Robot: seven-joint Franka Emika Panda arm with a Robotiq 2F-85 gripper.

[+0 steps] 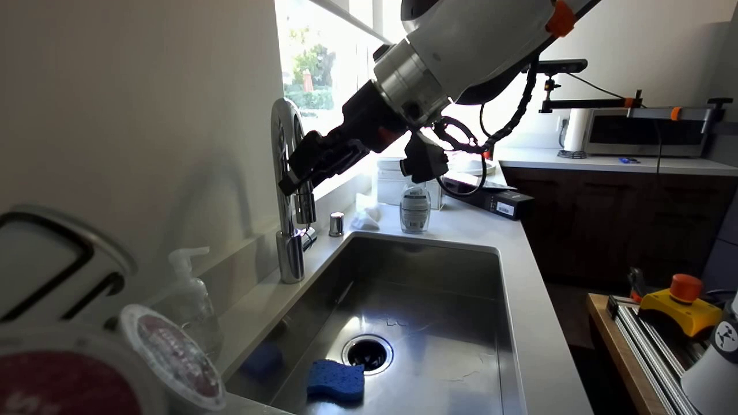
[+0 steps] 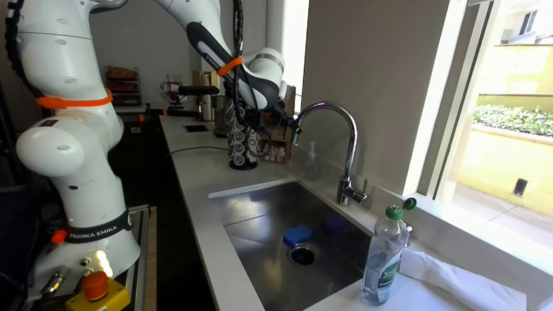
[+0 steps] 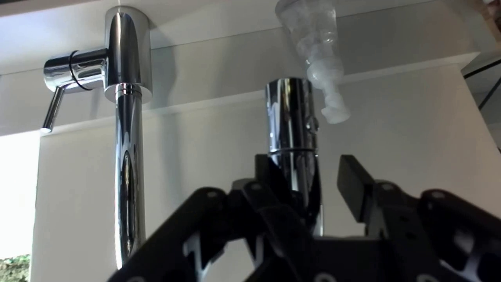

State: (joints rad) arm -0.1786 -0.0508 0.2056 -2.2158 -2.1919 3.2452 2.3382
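Observation:
In the wrist view my gripper (image 3: pixel 311 182) reaches around the chrome spray head (image 3: pixel 291 117) of a tall curved faucet (image 3: pixel 129 176). The jaws stand partly closed with the head between them. The left finger lies right up against the head or just in front of it; contact cannot be told. A visible gap separates the head from the right finger's pad (image 3: pixel 352 188). Both exterior views show the gripper (image 1: pixel 297 176) at the faucet, above the sink (image 1: pixel 450 323). In an exterior view the spray head (image 1: pixel 305 208) hangs just below the dark fingers.
A blue sponge (image 2: pixel 297 234) lies in the sink beside the drain (image 2: pixel 302 255). A clear soap pump (image 2: pixel 311 162) stands behind the sink, against the wall. A dish soap bottle (image 2: pixel 382 259) and white cloth (image 2: pixel 462 278) occupy the counter. A pod rack (image 2: pixel 239 147) stands near the arm.

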